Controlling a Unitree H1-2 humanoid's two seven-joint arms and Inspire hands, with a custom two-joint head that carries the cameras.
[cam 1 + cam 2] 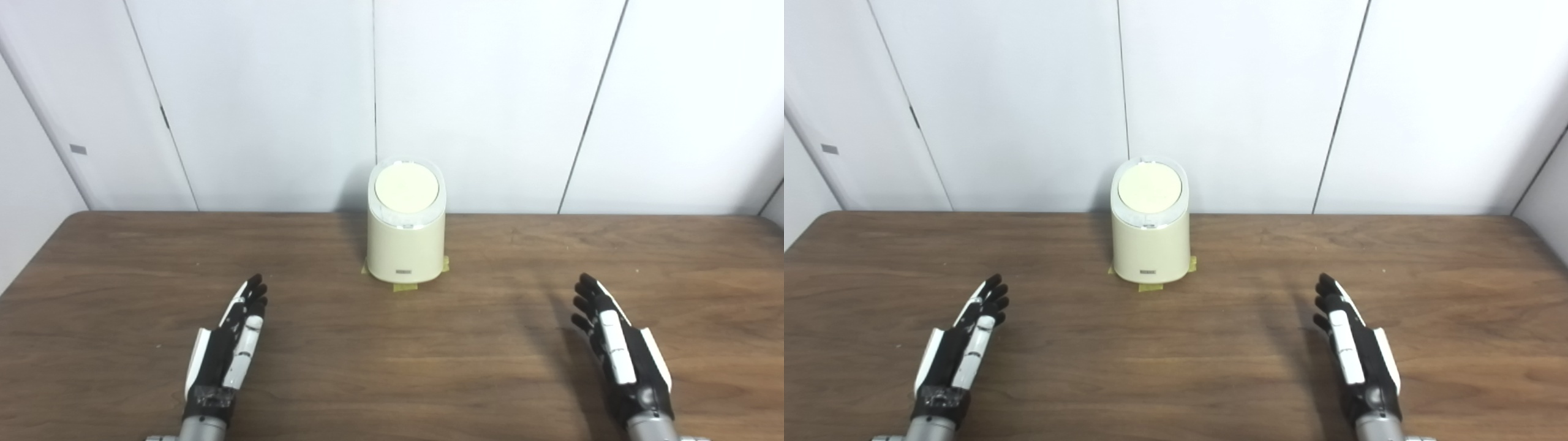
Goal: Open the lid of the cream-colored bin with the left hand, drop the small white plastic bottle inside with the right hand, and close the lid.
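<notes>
The cream-colored bin [405, 248] stands upright at the middle of the table's far side, close to the wall. Its round lid [407, 187] lies shut on top. Yellow tape strips [405, 286] mark its base. My left hand [229, 343] rests low over the table at the near left, fingers straight and apart, holding nothing. My right hand [618, 346] mirrors it at the near right, also open and holding nothing. Both hands are well short of the bin. No small white bottle shows in either view.
The brown wooden table [392, 343] fills the lower half of the view. White wall panels [490, 104] rise just behind the bin. A small grey tag [78, 149] sits on the left wall.
</notes>
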